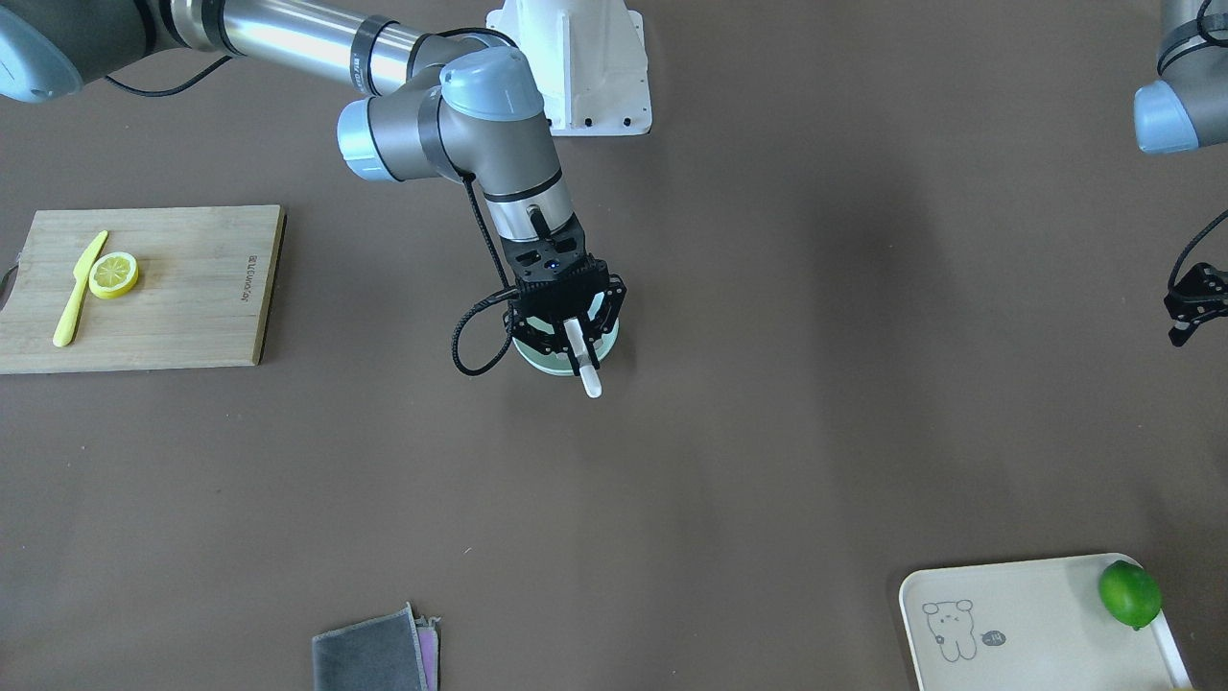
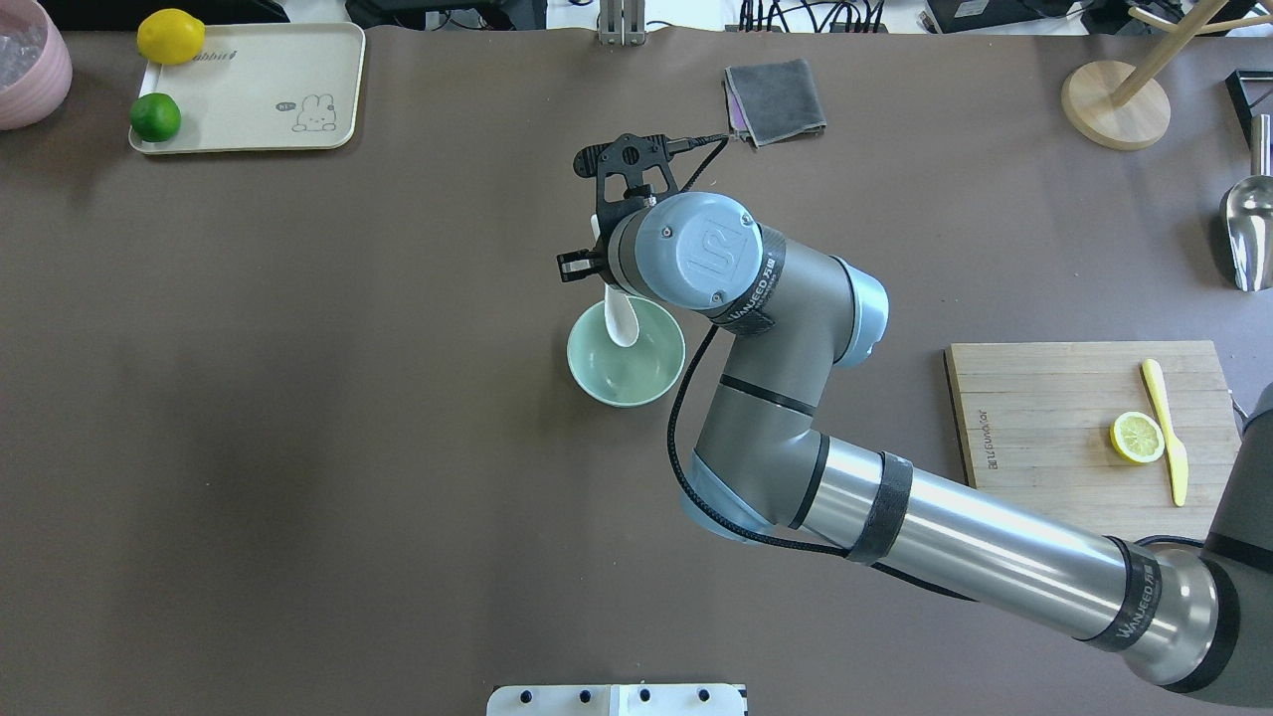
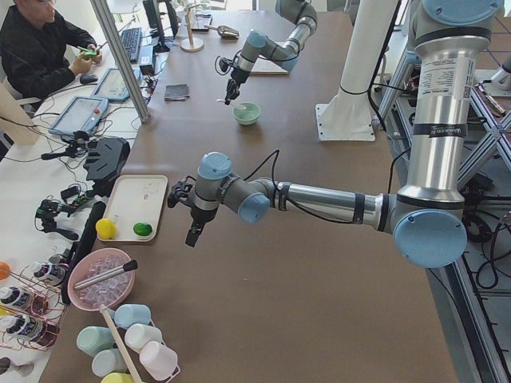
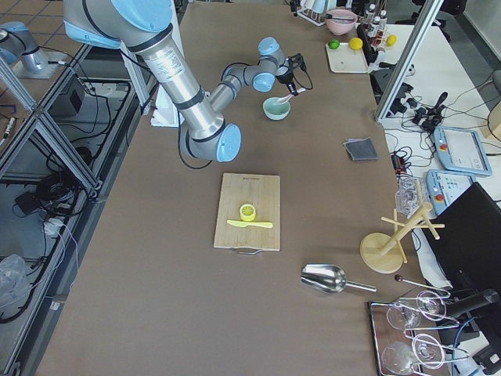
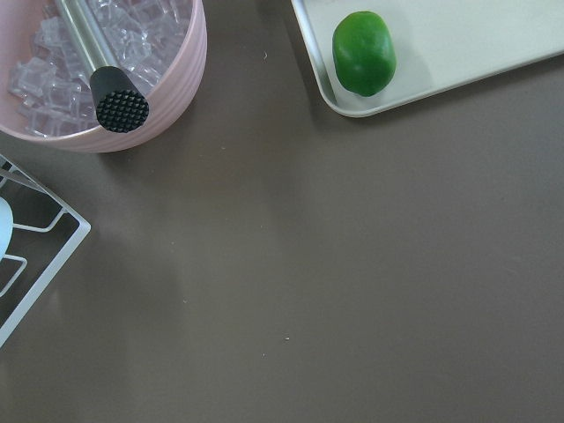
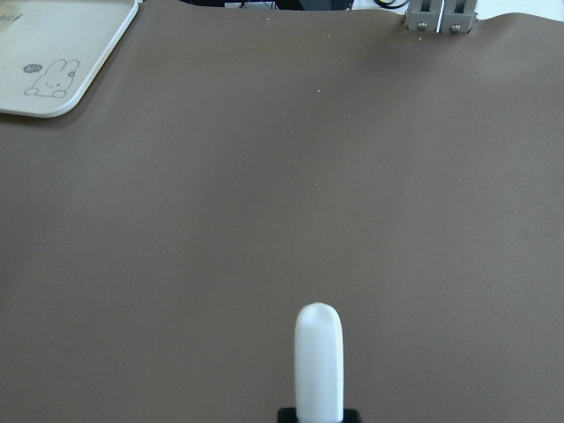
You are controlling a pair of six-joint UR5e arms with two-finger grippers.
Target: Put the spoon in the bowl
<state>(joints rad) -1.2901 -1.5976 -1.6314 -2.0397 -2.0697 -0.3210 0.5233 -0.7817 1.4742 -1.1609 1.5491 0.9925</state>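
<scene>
The right hand (image 1: 576,342) is clamped on the handle of the white soup spoon (image 2: 621,320), which tilts with its oval scoop down inside the rim of the mint-green bowl (image 2: 636,383) (contact with the bowl is unclear) near the middle of the table (image 2: 298,447). The left hand (image 3: 192,230) hovers by the cream tray (image 3: 148,191) at the table's left end. It is wide open.

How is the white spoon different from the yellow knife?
The spoon is white with a round scoop; the knife is yellow, slim and flat. The spoon is gripped by the robot's right hand, tilted with its scoop down over the green bowl; the knife lies loose on the wooden board beside the lemon slice. Both are small eating tools.
</scene>
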